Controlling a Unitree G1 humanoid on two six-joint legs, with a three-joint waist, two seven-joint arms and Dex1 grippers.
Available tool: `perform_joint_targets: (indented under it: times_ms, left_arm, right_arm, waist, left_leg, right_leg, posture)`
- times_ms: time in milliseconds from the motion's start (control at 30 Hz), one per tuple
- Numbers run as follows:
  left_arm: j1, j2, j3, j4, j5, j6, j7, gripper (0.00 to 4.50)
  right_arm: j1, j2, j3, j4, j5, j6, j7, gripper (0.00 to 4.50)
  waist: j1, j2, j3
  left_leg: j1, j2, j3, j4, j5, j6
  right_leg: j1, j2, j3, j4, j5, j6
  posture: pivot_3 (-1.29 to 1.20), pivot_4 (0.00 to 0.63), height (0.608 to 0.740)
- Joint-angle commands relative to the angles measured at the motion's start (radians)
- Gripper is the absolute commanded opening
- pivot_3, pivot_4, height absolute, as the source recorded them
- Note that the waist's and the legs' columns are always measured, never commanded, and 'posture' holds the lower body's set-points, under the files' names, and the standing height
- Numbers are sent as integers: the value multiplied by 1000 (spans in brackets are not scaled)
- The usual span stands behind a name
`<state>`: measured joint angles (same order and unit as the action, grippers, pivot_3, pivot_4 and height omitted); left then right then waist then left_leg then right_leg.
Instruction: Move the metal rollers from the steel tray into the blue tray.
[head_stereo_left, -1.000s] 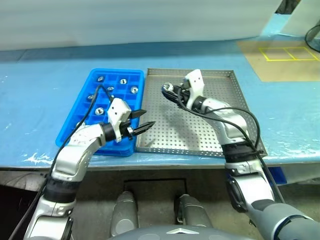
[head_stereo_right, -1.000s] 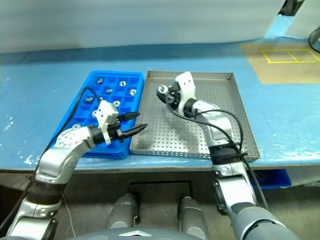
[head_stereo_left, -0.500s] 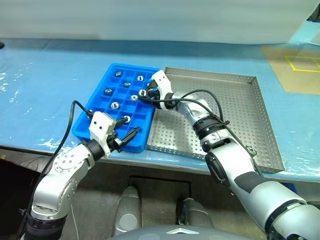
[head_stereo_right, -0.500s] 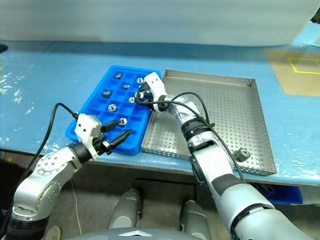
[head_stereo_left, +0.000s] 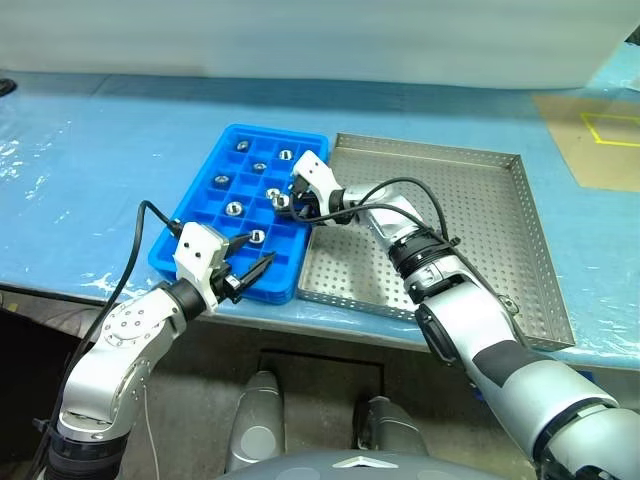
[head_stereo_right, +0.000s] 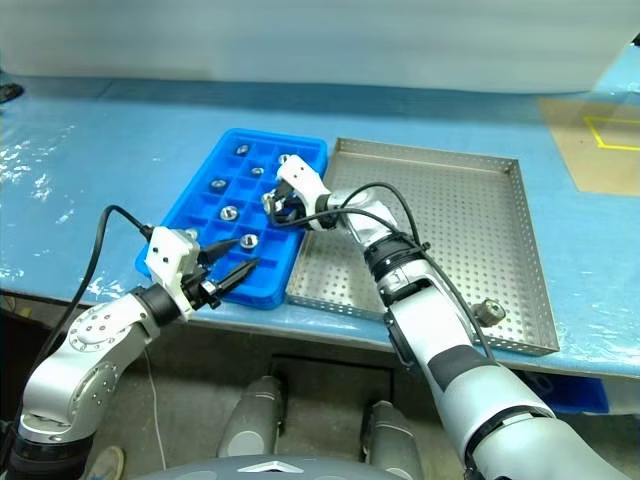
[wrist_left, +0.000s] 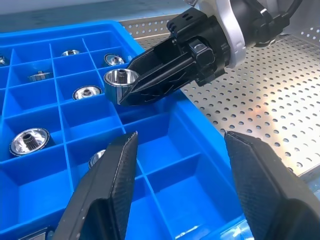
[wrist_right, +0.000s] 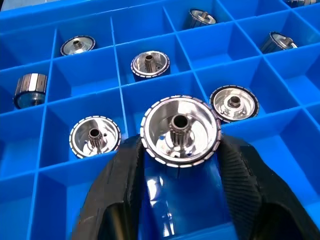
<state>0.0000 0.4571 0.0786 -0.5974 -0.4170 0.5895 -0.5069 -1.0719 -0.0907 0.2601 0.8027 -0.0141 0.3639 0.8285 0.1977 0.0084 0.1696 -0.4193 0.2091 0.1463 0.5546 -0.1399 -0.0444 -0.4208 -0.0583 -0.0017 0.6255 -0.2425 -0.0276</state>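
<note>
My right fingers (wrist_right: 175, 200) pinch a shiny silver metal roller (wrist_right: 180, 131) with a hole through its centre, holding it just above a cell of the bright blue plastic grid tray (head_stereo_left: 222, 212), where several more rollers already sit in separate cells. My left fingers (wrist_left: 180, 175) stand spread and empty over the near corner of that blue tray. The large perforated steel tray (head_stereo_left: 480, 240) lies just beside it on the blue table (head_stereo_left: 90, 150), one roller (head_stereo_right: 489, 312) resting near its front right corner.

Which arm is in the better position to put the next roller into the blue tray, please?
The right. Its gripper already holds a metal roller over the blue tray. The left gripper is open and empty at the tray's near edge.
</note>
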Motion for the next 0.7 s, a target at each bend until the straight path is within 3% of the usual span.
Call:
perform_joint_targets:
  times_ms: [33,133,167,367,533,700]
  left_arm:
    - [-36,9,-15,1,-9,-24,-22,2901]
    - [-73,1,-41,28,-8,-31,-41,2901]
    - [-101,-6,-60,54,-6,-39,-55,2901]
    - [-254,-51,-166,218,5,-95,-149,2901]
    - [-385,-87,-245,390,16,-166,-278,2901]
    - [-474,-129,-286,522,27,-222,-373,2901]
  right_arm:
    - [27,-21,-4,-50,-17,-9,-18,3318]
    - [49,-35,-34,-101,0,-3,-33,4395]
    - [67,-49,-60,-135,13,-6,-50,4490]
    - [289,-206,-207,-504,122,148,-55,4490]
    - [591,-439,-323,-885,186,419,-37,4490]
    - [779,-518,-476,-1133,236,619,-127,4490]
  waist:
    - [7,0,0]
    - [10,0,0]
    - [10,0,0]
    - [-9,0,0]
    - [-48,0,0]
    - [-135,0,-1]
  left_leg:
    - [0,0,0,0,0,0]
    - [0,0,0,1,0,-1]
    - [0,0,0,3,0,-1]
    - [0,-2,1,8,0,0]
    - [1,-2,1,8,0,0]
    - [7,-2,4,6,0,1]
  right_leg:
    - [0,0,0,0,0,0]
    - [0,0,0,1,0,0]
    - [0,0,1,2,0,0]
    - [2,-1,4,2,6,10]
    - [3,0,5,1,8,11]
    - [4,2,11,0,8,11]
  posture:
    - [361,150,740]
    - [309,150,740]
    - [269,150,740]
    - [73,150,740]
    - [-115,150,740]
    - [-242,150,740]
